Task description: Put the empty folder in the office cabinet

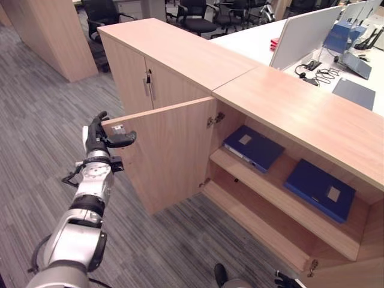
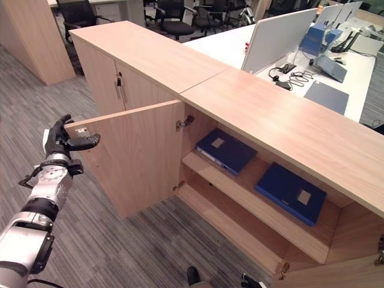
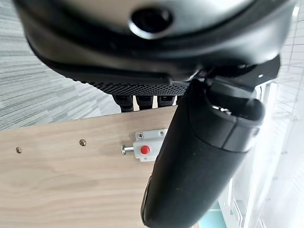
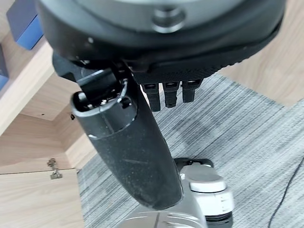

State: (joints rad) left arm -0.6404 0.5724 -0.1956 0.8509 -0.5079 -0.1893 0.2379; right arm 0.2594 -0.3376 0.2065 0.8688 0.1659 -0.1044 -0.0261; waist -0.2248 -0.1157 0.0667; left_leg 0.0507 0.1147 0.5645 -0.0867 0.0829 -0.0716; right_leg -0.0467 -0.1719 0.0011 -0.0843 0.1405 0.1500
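Left hand [image 1: 105, 139] open around the free top corner of the open left cabinet door [image 1: 171, 156]: thumb laid across the inner face just beside the small white latch [image 3: 145, 148], fingers hooked around the free side edge to the outer side. From that hand, hinge line at about 3 o'clock, and past it the open office cabinet [image 1: 312, 114]. On the upper shelf [image 1: 282, 201], two blue folders lying flat and well apart: the near folder [image 1: 255, 147] just inside the hinge side, the far folder [image 1: 321, 189] further along toward 4 o'clock. Both with long axes along the shelf, roughly 10 to 4 o'clock, neither overhanging the front lip. Impossible to tell which of the two is the empty one. Right hand [image 4: 161, 42] low by the carpet floor [image 1: 42, 102] at about 6 o'clock, carrying nothing visible; fingers open. Judged from this: folder apparently already in place, only the two doors left to swing shut, the left one toward 3 o'clock, and the left hand already on it
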